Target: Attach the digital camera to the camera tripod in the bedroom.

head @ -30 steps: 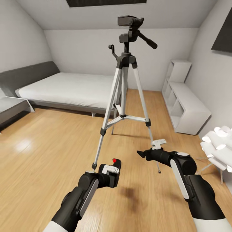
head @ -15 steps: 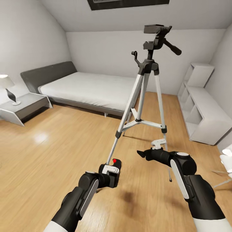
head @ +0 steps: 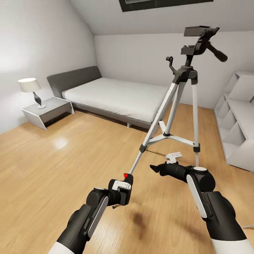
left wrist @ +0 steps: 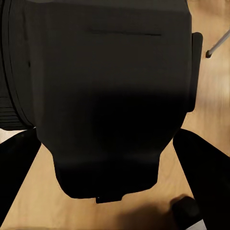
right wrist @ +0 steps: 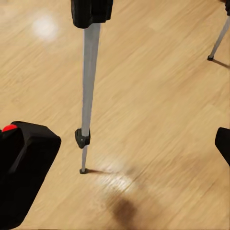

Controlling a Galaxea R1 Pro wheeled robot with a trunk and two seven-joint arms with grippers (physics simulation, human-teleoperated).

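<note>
- The digital camera (head: 121, 186) is clamped in the left end effector (head: 118, 192), held low over the floor (head: 53, 158).
- The right end effector (head: 156, 168) is empty; its finger spacing cannot be told.
- The near leg of the camera tripod (head: 176, 102) stands just ahead; a forward swing could knock it over.
- Its head plate sits high, so misalignment during the lift is judged likely.

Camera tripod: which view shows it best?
Head view: the whole camera tripod stands on the wood floor, from black head and pan handle down to its spread silver legs. Right wrist view catches two lower legs and their feet. Left wrist view shows just a leg tip at the edge.
</note>
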